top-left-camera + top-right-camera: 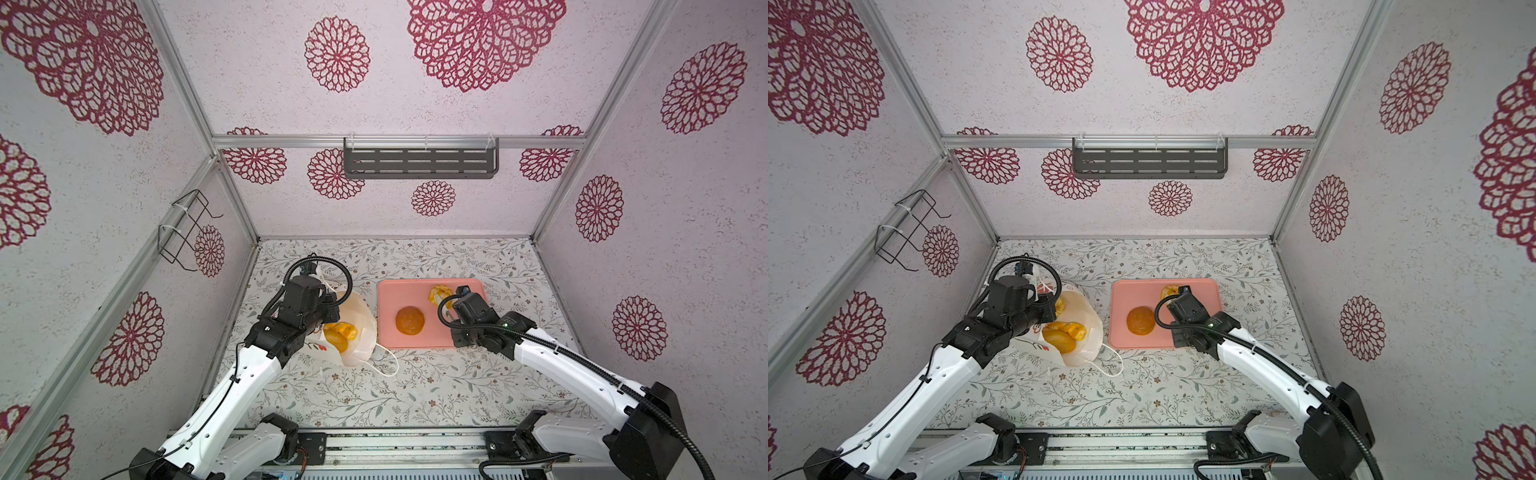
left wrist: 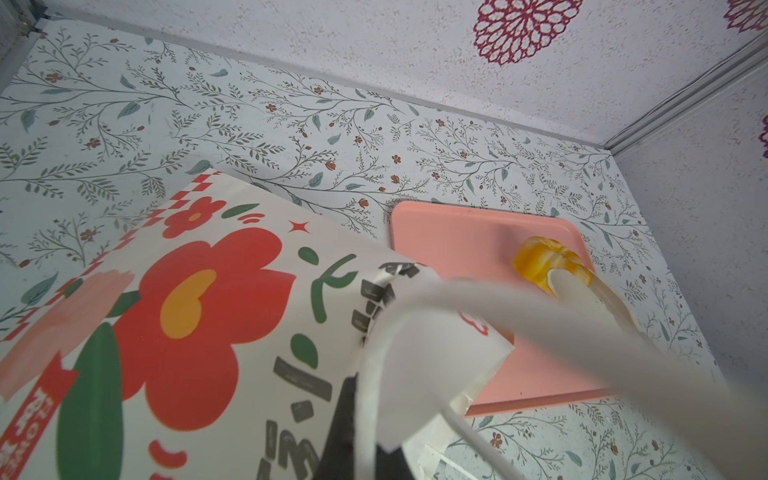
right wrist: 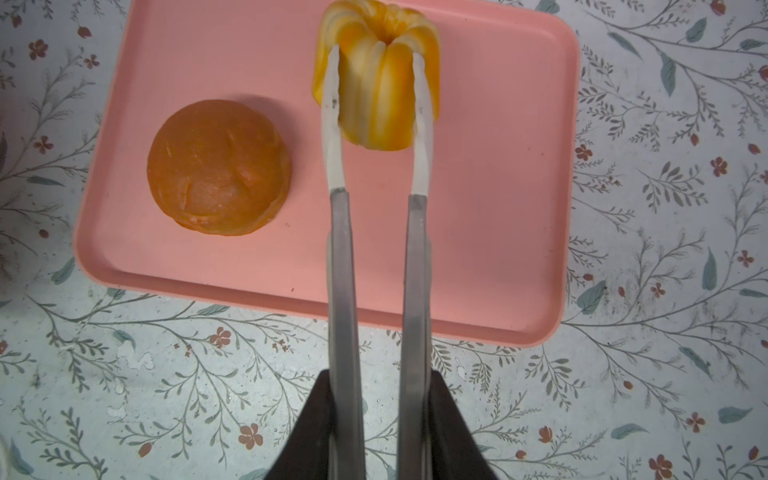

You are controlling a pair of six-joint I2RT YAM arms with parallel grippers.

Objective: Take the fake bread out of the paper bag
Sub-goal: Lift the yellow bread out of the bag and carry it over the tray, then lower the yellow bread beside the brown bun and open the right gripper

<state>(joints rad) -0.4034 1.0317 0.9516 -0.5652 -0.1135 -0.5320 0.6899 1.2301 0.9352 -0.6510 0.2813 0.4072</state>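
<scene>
The white paper bag [image 1: 360, 337] with red flower print [image 2: 208, 311] leans on the table's left side, mouth up. Several golden loaves of fake bread [image 1: 340, 332] show inside it. My left gripper [image 1: 334, 300] is shut on the bag's far rim, with paper pinched between its black fingers [image 2: 623, 332]. My right gripper [image 3: 376, 79] is shut on tongs that grip a ridged yellow-orange bun [image 3: 382, 91] over the far part of the pink tray [image 3: 498, 208]. A round brown bun [image 3: 219, 166] lies on the tray, left of the held one. In both top views the wrist partly hides the ridged bun [image 1: 1168, 291].
The tray [image 1: 390, 299] sits just right of the bag, and the bag's cord handle [image 1: 388, 365] trails on the floral table toward the front. A grey slotted shelf [image 1: 419, 162] hangs on the back wall. A black wire rack [image 1: 187, 232] is fixed to the left wall.
</scene>
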